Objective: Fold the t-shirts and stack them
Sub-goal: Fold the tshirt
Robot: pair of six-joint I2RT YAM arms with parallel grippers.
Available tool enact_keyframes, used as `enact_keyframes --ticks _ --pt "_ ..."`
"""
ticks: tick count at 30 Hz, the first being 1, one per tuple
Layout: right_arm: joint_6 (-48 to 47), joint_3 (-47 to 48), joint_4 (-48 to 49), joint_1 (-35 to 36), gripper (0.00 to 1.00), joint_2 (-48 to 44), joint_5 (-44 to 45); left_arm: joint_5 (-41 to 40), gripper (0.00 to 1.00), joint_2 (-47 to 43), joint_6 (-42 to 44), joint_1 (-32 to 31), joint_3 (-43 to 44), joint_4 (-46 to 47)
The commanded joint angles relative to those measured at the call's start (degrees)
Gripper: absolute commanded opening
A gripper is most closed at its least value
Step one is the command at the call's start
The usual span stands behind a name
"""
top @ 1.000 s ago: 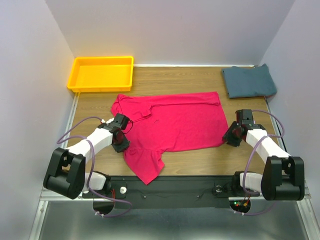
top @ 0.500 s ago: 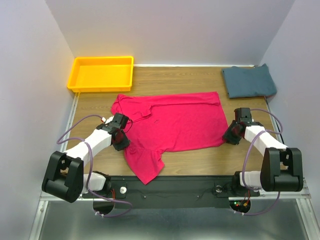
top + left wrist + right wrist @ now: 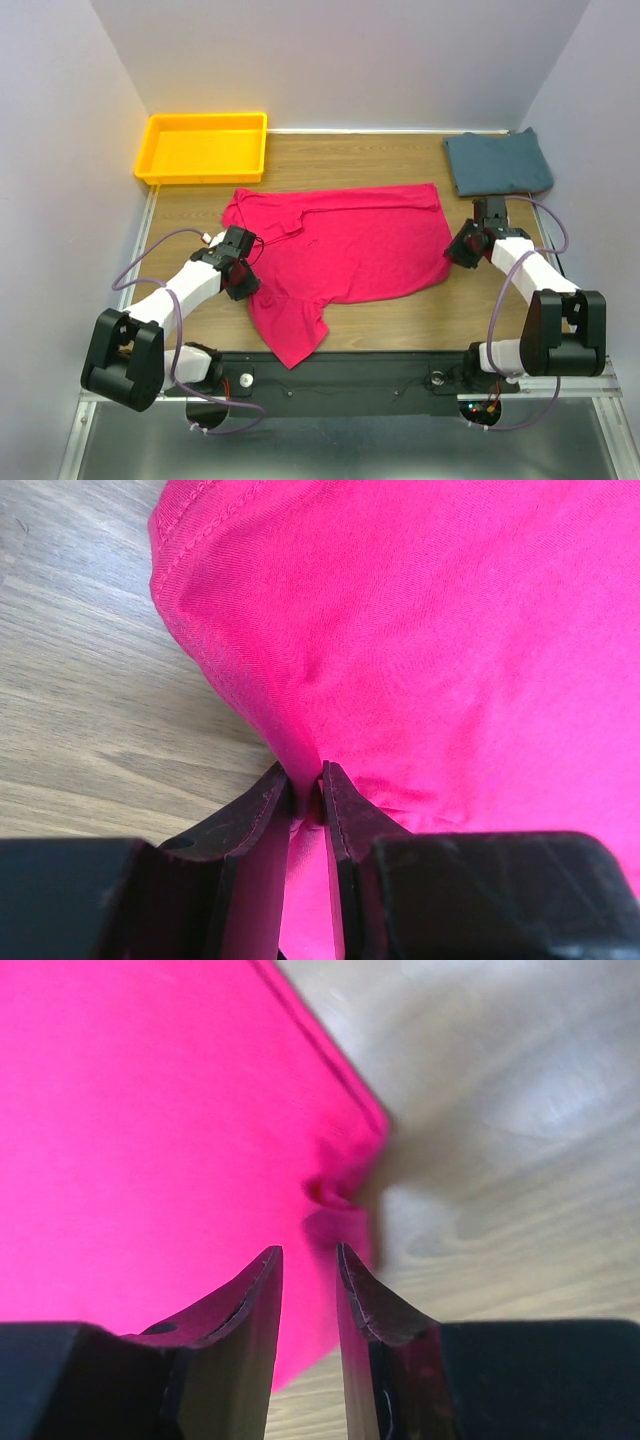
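Observation:
The crimson-pink t-shirt point(image 3: 350, 245) lies spread on the wooden table, collar to the left and one sleeve hanging toward the front edge. My left gripper point(image 3: 240, 280) is at the shirt's left edge, and in the left wrist view it point(image 3: 307, 780) is shut on a fold of the pink cloth point(image 3: 450, 630). My right gripper point(image 3: 458, 250) is at the shirt's right edge. In the right wrist view it point(image 3: 310, 1252) stands slightly open above the pink cloth point(image 3: 150, 1140), with a small pucker at the hem just beyond its tips. The teal-blue t-shirt point(image 3: 497, 163) lies folded at the back right corner.
A yellow plastic tray point(image 3: 200, 178) stands at the back left. Bare wood point(image 3: 380, 160) shows behind the pink shirt and along the front. Walls close in on the left, back and right.
My right gripper has moved back along the shirt's right edge, away from the front corner. My left gripper has stayed on the shirt's left edge, shifting only slightly.

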Motion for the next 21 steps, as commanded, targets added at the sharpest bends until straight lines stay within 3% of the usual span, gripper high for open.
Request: enact_keyframes --ticks 1,10,14,21 --pt "1.19 4.74 2.85 0.85 0.33 1.27 -2.86 -0.16 0.30 -1.44 0.69 -0.28 -0.48 -0.10" --pt "2.24 10.37 3.21 7.27 0.34 10.50 -2.77 -0.16 0.29 -1.80 0.60 -0.28 -0.48 0.16" --pt "1.54 10.90 1.28 7.10 0.35 7.09 3.45 -0.33 0.30 -2.15 0.51 -0.28 -0.65 0.16" --pt "1.18 4.41 -4.53 6.48 0.62 1.82 8.82 -0.07 0.30 -2.15 0.60 -0.28 -0.65 0.51"
